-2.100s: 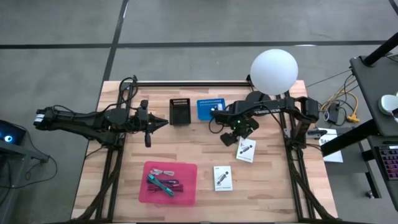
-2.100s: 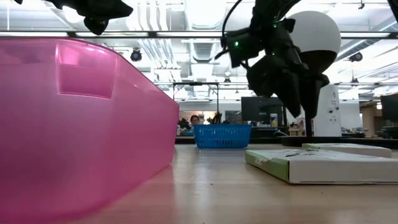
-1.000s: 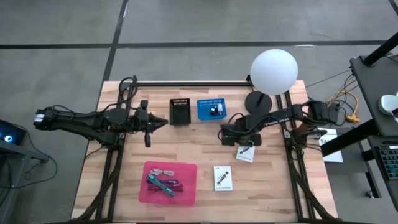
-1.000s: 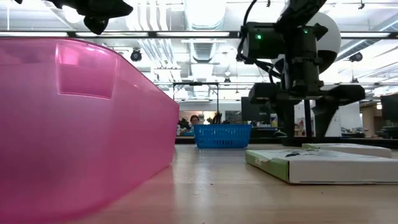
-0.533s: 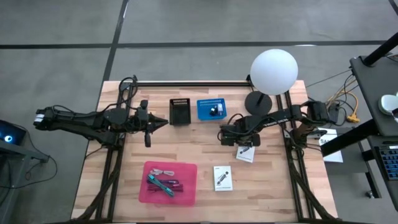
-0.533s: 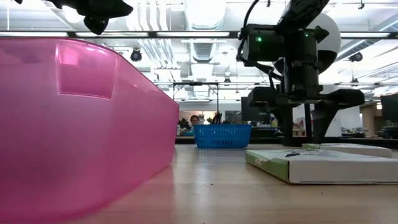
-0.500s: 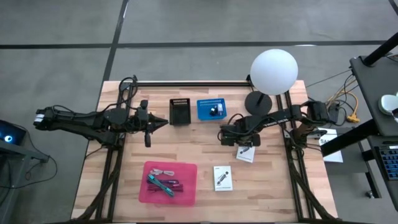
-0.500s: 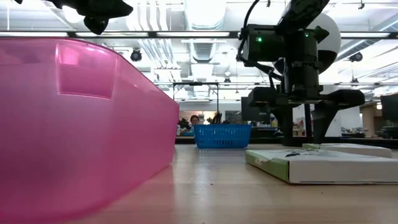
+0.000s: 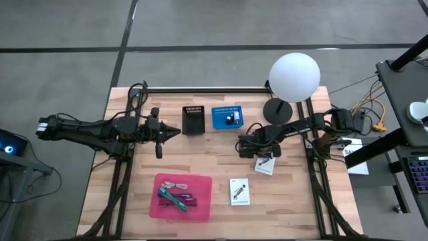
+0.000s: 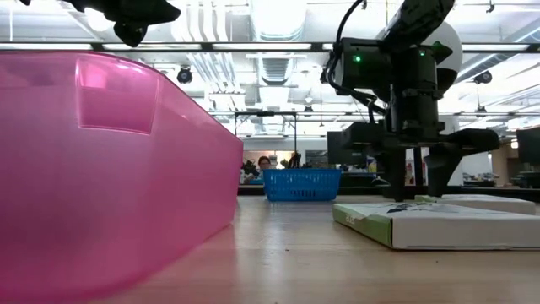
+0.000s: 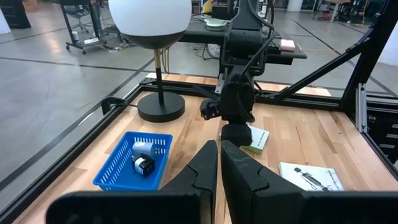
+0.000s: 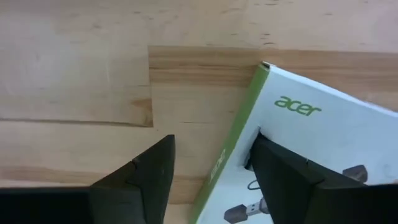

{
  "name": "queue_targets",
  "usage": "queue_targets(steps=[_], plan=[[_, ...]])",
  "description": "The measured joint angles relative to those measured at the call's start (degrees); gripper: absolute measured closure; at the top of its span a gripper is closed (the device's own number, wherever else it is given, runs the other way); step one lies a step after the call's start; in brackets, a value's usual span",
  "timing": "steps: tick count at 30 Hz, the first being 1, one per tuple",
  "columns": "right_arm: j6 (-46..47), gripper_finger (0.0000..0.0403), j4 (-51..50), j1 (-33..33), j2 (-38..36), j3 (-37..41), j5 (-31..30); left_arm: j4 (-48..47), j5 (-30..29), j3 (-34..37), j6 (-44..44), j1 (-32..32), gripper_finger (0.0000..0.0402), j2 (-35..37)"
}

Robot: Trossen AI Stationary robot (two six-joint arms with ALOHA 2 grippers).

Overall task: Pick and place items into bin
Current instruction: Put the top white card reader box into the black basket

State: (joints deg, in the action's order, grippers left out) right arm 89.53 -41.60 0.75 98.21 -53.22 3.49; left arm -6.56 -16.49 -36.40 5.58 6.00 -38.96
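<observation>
We see the right gripper (image 12: 208, 171) low over a white printed box (image 9: 265, 163), fingers spread astride its green edge, the pink bin (image 9: 183, 196) well off to its side, left gripper (image 11: 219, 163) pressed together, waiting.

Two dark jointed arms, black cables

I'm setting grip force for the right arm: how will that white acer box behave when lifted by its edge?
The white box is flat with crisp corners, so probably stiff cardboard and light. Its smooth printed face may be slippery. The right hand straddles its green edge, fingers open; a thin-edge grip could let it pivot.
</observation>
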Motion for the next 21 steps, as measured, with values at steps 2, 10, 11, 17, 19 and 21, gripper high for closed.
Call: queue_targets(steps=[2,10,11,17,19,21], plan=[[-0.9,0.0231,-0.2,0.0,0.0,0.1,0.5,0.0,0.0,0.0,0.0,0.0,0.0396,0.0],[-2.1,0.0362,-0.7,0.0,0.1,0.1,1.2,0.0,0.0,0.0,0.0,0.0,0.0396,0.1],[-2.6,0.0376,-0.8,0.0,0.2,0.1,1.2,0.0,0.0,0.0,0.0,0.0,0.0396,0.1],[-4.4,0.0388,-1.0,0.0,0.0,0.0,1.8,-0.1,0.0,0.0,0.0,0.0,0.0396,0.0],[-5.7,0.0389,-1.5,0.0,-0.1,-0.5,1.9,-0.1,0.0,0.0,0.0,0.0,0.0396,0.1],[-7.8,0.0389,-1.6,0.0,-0.3,-1.6,2.1,0.0,0.0,0.0,0.0,0.0,0.0396,0.1]])
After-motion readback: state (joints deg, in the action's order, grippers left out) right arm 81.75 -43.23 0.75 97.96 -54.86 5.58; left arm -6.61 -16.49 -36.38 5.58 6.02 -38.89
